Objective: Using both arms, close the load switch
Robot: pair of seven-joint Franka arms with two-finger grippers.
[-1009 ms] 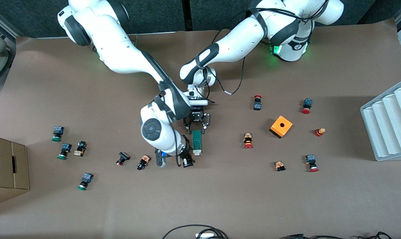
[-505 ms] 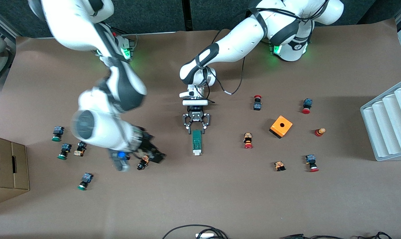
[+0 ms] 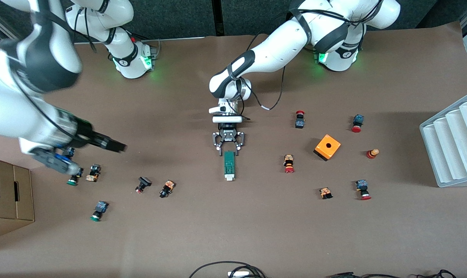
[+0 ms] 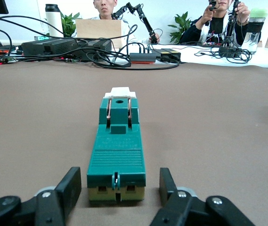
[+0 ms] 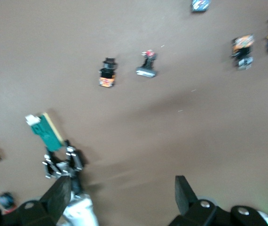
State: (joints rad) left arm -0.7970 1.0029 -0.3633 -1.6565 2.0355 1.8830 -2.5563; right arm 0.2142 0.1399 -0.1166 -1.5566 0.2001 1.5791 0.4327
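Swung away, right gripper [image 3: 119, 147] gapes over bare table; left gripper [image 3: 228, 146] open astride load switch [image 3: 229, 165].

— The load switch [image 4: 116, 155]? 
— Matt green plastic, ribbed top, two coppery metal strips, white plastic end piece.
— The table [image 3: 256, 231]? 
— Matt brown, paper-like covering. The arms look glossy white plastic; cardboard box [image 3: 5, 197] dull.

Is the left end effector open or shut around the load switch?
Open. The left end effector has a finger at each side of the load switch, with gaps showing, not touching it.
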